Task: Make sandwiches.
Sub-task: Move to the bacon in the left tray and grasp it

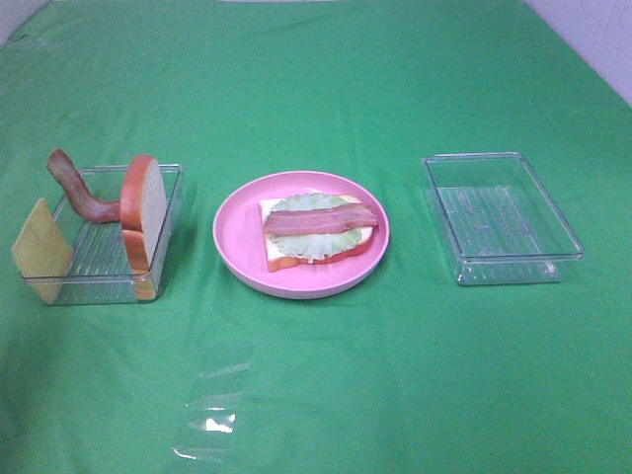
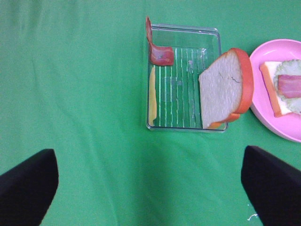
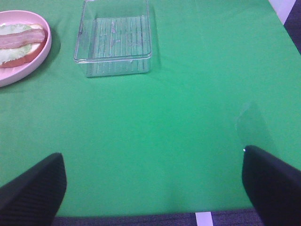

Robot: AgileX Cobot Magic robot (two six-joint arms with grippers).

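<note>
On the pink plate [image 1: 237, 237] lies the partly stacked sandwich [image 1: 318, 229]: a bread slice, green lettuce and a bacon strip [image 1: 321, 219] on top. The left clear tray [image 1: 94, 286] holds an upright bread slice [image 1: 145, 209], a curled bacon strip [image 1: 74, 188] and a yellow cheese square [image 1: 41, 249]. In the left wrist view my left gripper [image 2: 149, 153] stands open over bare cloth, short of the tray [image 2: 183, 123] and its bread slice [image 2: 223, 89]. My right gripper [image 3: 153, 154] is open and holds nothing, well back from the sandwich [image 3: 19, 42]. Neither gripper shows in the exterior view.
An empty clear tray [image 1: 494, 212] sits right of the plate and also shows in the right wrist view [image 3: 115, 37]. A flat clear plastic piece [image 1: 212, 420] lies on the green cloth near the front. The table's front edge [image 3: 141, 217] runs just behind my right gripper.
</note>
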